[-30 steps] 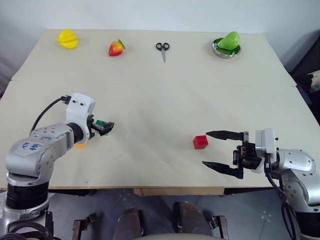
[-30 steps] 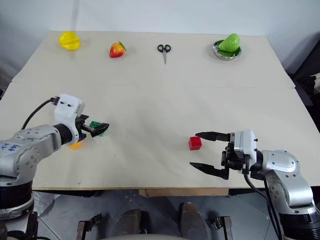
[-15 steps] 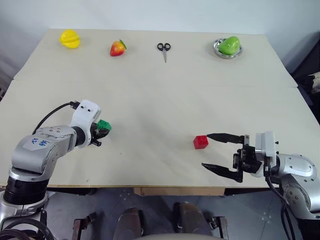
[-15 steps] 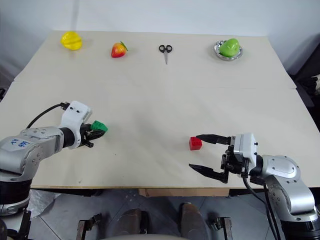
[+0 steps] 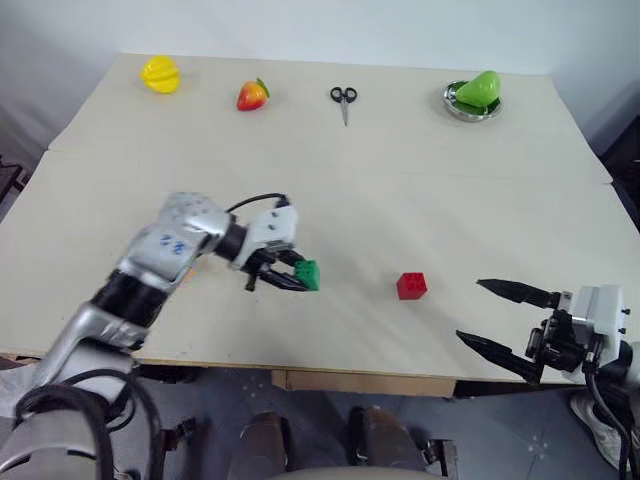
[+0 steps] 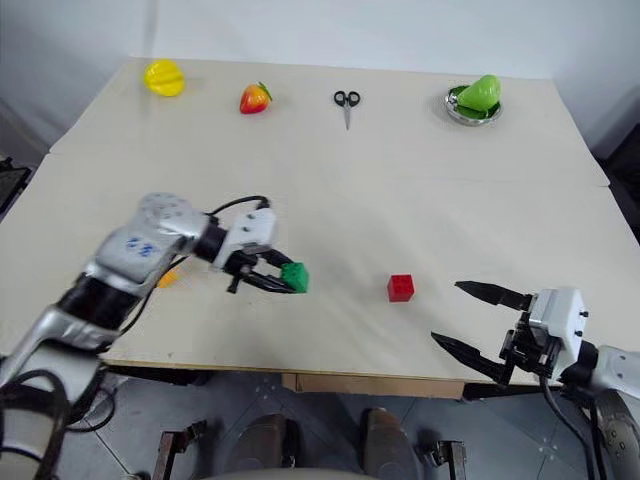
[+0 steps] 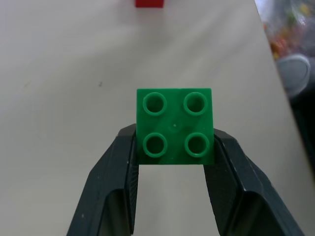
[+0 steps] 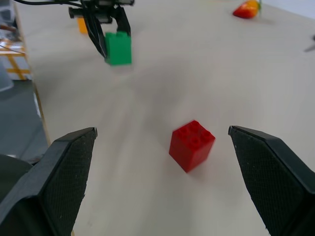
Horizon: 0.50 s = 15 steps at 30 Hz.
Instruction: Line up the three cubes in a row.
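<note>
We see the left gripper [image 5: 297, 279] pinching the green cube [image 5: 308, 275] by two opposite sides, studs facing the wrist camera, held over the table [image 5: 400, 190] to the left of the red cube [image 5: 411, 285]. The red cube rests on the table near the front edge, between the two grippers and apart from both. The orange-yellow cube [image 6: 168, 279] lies partly hidden beside the left arm. The right gripper [image 5: 498, 317] hangs at the table's front right edge, fingers spread wide and holding nothing.
</note>
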Available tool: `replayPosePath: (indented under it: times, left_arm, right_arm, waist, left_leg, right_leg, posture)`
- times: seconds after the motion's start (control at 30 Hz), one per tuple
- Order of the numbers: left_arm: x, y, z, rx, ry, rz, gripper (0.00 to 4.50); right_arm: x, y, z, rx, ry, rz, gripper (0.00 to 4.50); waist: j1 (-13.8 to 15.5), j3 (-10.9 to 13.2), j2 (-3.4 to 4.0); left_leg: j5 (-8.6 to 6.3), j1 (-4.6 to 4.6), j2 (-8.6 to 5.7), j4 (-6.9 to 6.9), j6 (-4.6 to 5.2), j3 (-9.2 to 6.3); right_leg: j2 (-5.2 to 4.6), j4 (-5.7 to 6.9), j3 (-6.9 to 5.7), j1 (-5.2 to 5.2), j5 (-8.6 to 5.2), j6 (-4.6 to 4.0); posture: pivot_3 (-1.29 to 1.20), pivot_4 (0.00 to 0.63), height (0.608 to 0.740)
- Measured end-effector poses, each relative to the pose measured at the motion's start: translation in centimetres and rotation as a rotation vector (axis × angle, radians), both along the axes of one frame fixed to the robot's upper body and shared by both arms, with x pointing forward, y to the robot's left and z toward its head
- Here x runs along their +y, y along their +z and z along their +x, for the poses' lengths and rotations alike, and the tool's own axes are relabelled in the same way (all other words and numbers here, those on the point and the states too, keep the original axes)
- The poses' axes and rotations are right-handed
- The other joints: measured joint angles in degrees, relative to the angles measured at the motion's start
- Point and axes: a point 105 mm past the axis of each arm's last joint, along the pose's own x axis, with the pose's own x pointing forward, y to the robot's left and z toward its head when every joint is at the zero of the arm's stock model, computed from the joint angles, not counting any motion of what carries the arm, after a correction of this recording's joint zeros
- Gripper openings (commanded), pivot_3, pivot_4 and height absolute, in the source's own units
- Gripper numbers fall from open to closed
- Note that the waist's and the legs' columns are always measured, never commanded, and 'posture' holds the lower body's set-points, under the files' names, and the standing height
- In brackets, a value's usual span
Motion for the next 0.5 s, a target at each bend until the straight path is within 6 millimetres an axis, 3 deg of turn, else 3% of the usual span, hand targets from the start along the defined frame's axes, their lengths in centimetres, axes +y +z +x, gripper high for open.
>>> replayPosePath:
  times: [0.27, 0.5]
  left_arm:
    - [-4.9, -1.2, 1.6, -0.097, -0.073, 0.102, 1.50]
    - [-6.5, -1.1, 2.0, -0.102, -0.074, 0.136, 1.50]
  right_arm:
    - [0.8, -0.2, -1.4, 0.006, -0.020, 0.007, 4.50]
    - [1.0, -0.7, -1.8, 0.013, -0.024, 0.021, 4.50]
  waist:
    - [-0.3, 0.0, -0.01]
    - [-0.2, 0.0, 0.00]
  left_leg:
    - [-0.04, -0.06, 0.02, 0.09, 0.08, 0.09]
    - [-0.06, -0.09, 0.03, 0.19, 0.12, 0.06]
  right_leg:
    - [0.01, -0.10, 0.11, -0.06, 0.08, 0.15]
    - [0.00, -0.09, 0.13, -0.04, 0.11, 0.19]
  posture:
    - [0.00, 0.150, 0.740]
    - [0.00, 0.150, 0.740]
